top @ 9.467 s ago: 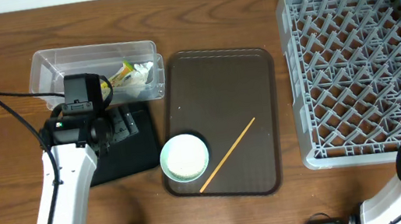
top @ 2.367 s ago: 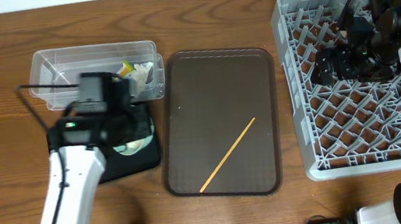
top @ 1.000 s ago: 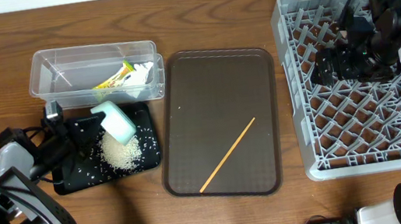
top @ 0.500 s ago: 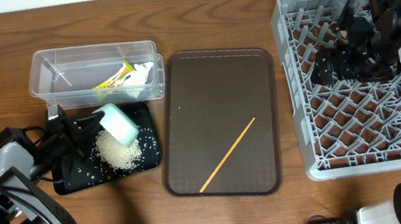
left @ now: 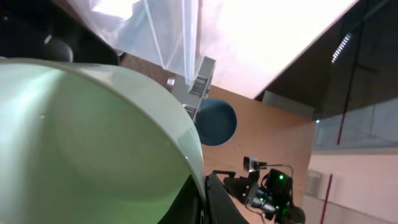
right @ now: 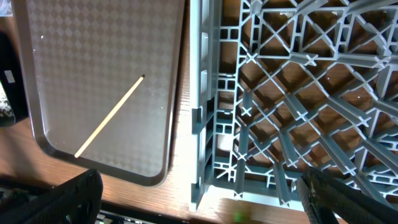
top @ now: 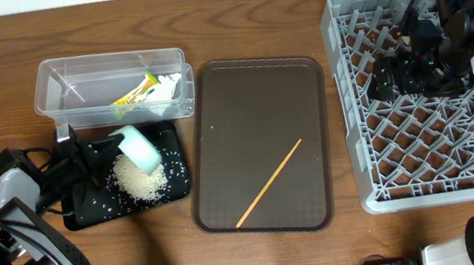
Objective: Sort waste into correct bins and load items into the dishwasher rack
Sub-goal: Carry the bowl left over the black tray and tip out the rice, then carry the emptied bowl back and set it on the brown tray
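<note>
The fingers of the left gripper (top: 108, 152) are pinched tight on the rim of the pale mint bowl (top: 140, 147). The bowl is tipped on its side over the black bin (top: 81, 215). A heap of white rice (top: 138, 176) lies in the bin, just at 6 o'clock from the bowl, and loose grains are spread around it.

The clear tub (top: 54, 84) sits at 12 o'clock from the black bin, touching it. Inside the tub are the orange and yellow-green wrapper (top: 140, 92) and a white tissue (top: 172, 83).

The brown tray (top: 261, 101) is at 3 o'clock from the bin. The thin wooden stick (top: 269, 184) lies on it, pointing from 7 o'clock up to 1 o'clock.

The big grey rack (top: 426, 157) is at 3 o'clock from the tray. The right gripper (top: 389, 79) hangs over the rack's 9 o'clock side. Its fingers (right: 68, 199) are spread wide and hold nothing.
</note>
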Controlling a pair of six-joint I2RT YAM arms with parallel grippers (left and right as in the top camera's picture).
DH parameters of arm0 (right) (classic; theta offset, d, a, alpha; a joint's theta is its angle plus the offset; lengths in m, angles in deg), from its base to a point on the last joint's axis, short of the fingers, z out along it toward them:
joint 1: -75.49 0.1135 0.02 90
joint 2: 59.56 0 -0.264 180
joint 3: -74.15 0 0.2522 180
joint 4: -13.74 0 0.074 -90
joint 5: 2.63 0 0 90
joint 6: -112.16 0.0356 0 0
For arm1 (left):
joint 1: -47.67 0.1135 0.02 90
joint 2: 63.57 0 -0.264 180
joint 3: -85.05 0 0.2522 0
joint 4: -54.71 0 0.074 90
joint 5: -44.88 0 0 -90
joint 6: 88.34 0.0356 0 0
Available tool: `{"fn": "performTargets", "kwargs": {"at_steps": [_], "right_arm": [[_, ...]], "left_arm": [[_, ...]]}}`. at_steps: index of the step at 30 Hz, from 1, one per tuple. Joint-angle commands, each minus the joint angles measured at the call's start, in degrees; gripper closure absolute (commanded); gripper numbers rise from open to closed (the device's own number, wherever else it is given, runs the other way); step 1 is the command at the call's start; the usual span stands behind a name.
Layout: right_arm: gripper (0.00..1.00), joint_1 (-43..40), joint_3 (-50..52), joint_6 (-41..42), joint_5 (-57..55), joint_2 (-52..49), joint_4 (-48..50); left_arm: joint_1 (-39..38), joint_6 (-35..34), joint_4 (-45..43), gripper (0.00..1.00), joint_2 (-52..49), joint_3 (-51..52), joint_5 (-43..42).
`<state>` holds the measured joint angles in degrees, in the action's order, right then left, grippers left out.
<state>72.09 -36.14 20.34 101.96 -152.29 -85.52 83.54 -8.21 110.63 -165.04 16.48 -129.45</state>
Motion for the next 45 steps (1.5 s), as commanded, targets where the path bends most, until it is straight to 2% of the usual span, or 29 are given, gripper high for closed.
{"fn": "performTargets", "kwargs": {"at_steps": [1, 7, 14, 18, 25, 31, 36, 41, 45], "right_arm": [[0.01, 0.5, -0.1, 0.5, 0.2, 0.6, 0.0], [0.01, 0.5, -0.1, 0.5, 0.2, 0.6, 0.0], [0.01, 0.5, -0.1, 0.5, 0.2, 0.6, 0.0], [0.01, 0.5, -0.1, 0.5, 0.2, 0.6, 0.0], [0.01, 0.5, -0.1, 0.5, 0.2, 0.6, 0.0], [0.01, 0.5, -0.1, 0.5, 0.2, 0.6, 0.0], [0.01, 0.5, -0.1, 0.5, 0.2, 0.6, 0.0], [0.01, 0.5, -0.1, 0.5, 0.2, 0.6, 0.0], [0.01, 0.5, -0.1, 0.5, 0.2, 0.6, 0.0]], "left_arm": [[-0.3, 2.6, 0.8, 0.94, 0.2, 0.0, -5.7], [-0.3, 3.6, 0.6, 0.94, 3.3, -0.1, -3.6], [-3.4, 3.6, 1.0, 0.94, 16.9, -0.1, 14.2], [-9.4, 3.7, 0.0, 0.94, 26.1, -0.2, 22.4], [-27.4, 3.3, -6.2, 0.94, 35.1, -0.2, 39.1], [-45.7, 3.4, -13.5, 0.94, 32.0, -0.2, 54.9], [-57.2, 3.4, -21.7, 0.94, 25.5, -0.2, 60.9], [-64.6, 3.4, -26.7, 0.94, 17.2, -0.2, 65.7], [-67.6, 3.8, -28.9, 0.94, 11.3, -0.2, 67.1]]}}
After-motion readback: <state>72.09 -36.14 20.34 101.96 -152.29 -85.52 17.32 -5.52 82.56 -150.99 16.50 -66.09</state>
